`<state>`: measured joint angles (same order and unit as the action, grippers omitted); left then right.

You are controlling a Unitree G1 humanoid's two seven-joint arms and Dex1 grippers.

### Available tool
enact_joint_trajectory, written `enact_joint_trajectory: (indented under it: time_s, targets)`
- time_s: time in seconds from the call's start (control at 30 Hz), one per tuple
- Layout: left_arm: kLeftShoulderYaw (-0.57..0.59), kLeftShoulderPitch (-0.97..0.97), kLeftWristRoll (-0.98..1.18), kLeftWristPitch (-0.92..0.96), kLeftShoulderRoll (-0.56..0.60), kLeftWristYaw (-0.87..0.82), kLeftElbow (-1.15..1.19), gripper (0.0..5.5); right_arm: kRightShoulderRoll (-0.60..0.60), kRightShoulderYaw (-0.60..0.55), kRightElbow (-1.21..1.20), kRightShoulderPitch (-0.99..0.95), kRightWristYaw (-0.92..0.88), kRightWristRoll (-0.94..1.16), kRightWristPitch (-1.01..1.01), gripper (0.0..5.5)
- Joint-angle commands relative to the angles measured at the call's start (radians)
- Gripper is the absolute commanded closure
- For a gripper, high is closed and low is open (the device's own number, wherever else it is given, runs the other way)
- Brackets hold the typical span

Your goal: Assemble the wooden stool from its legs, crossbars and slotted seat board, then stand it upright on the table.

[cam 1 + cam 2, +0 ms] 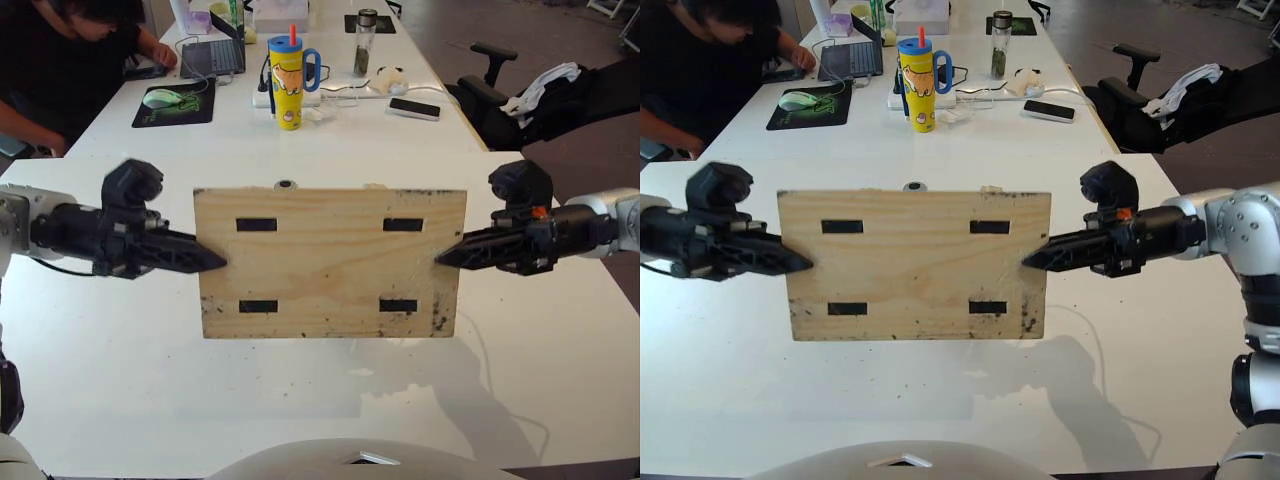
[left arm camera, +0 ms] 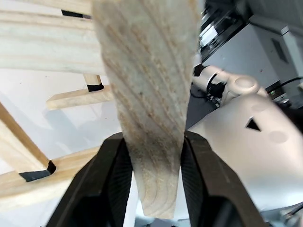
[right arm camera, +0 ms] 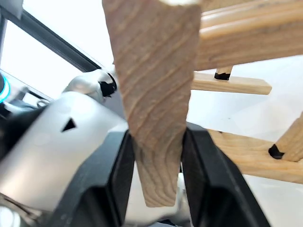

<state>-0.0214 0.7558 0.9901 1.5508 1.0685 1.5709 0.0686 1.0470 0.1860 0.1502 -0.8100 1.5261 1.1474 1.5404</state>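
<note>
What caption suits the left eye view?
Left pincer and right pincer clamp opposite ends of the slotted seat board above the table.

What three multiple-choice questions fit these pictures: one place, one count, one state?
1. Where is the pale rectangular wooden seat board? A between the left pincer and right pincer; B in the left pincer alone; C in neither pincer.
2. How many black slots show on it? A two; B four; C six.
3. The right pincer is: A wide open; B shut on the board's edge; C shut on nothing.
Answers: A, pincer tips meet opposite ends; B, two rows of two; B, its fingers clamp the edge.
</note>
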Motion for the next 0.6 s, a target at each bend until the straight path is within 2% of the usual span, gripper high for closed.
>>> enact_joint_trajectory:
  time_s: [0.03,0.17,0.2,0.27,0.3,0.6]
  targets:
    - [-0.106,0.035,0.056,0.063,-0.032,0.005,0.090,4.16,-0.066,0.140,0.196,-0.061,0.077,0.078,0.074,4.20]
    - [-0.150,-0.046,0.014,0.034,-0.068,-0.003,0.177,4.16,-0.098,0.165,0.285,0.007,0.077,0.025,0.073,4.18]
    - [-0.152,-0.066,0.005,0.014,-0.072,0.001,0.195,4.16,-0.104,0.164,0.292,0.014,0.081,0.020,0.072,3.80]
    - [-0.139,-0.064,-0.012,-0.004,-0.090,-0.012,0.259,4.16,-0.119,0.158,0.332,0.010,0.086,-0.009,0.065,3.44]
    - [-0.124,-0.050,-0.022,-0.008,-0.102,-0.028,0.297,3.79,-0.122,0.154,0.353,0.008,0.086,-0.027,0.057,3.25]
    - [0.015,0.064,-0.020,0.038,-0.156,-0.104,0.476,2.64,-0.098,0.119,0.401,0.029,0.087,-0.058,0.024,2.08]
